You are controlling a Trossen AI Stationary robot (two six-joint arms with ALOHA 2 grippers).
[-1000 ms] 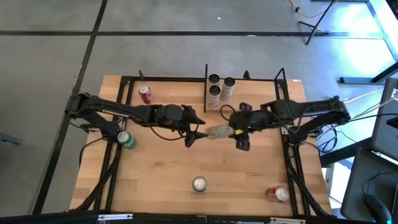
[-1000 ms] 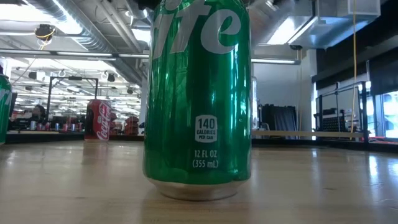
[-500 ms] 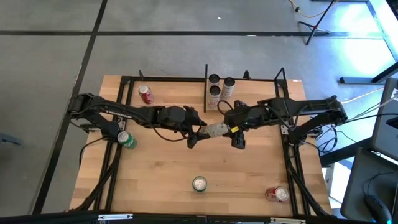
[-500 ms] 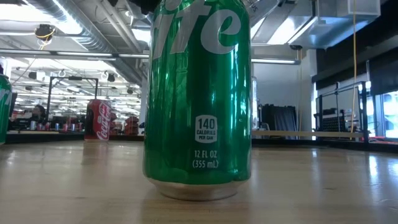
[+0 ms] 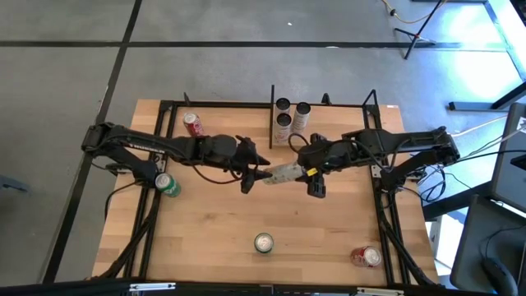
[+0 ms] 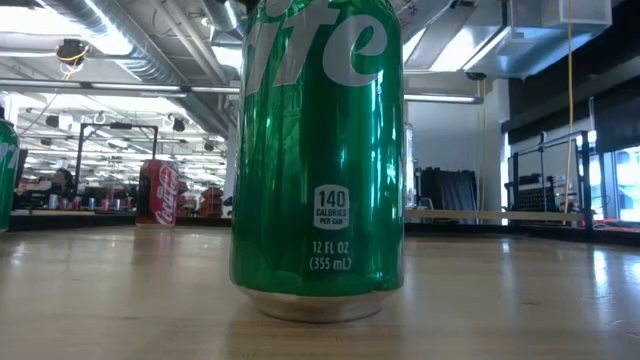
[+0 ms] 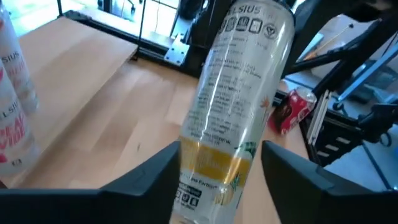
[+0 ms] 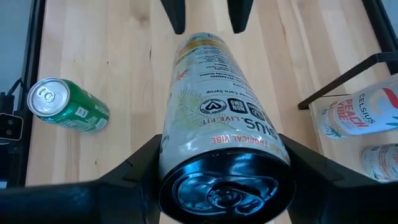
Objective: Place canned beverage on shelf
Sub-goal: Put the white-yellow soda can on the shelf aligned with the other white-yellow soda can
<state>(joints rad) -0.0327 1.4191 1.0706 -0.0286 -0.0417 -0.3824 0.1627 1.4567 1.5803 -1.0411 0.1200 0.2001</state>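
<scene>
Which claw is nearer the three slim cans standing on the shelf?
Right. The right claw sits just in front of the three slim cans, gripping the white can; the left claw is farther, at that can's other end.

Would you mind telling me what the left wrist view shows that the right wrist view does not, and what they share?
Only the left wrist view shows a red can standing on the tabletop. Only the right wrist view shows an upright green can and the held can's dark end. Both show the white Celsius can between the two grippers, gripped by the right gripper, with the left gripper at its other end, and more Celsius cans on the shelf.
</scene>
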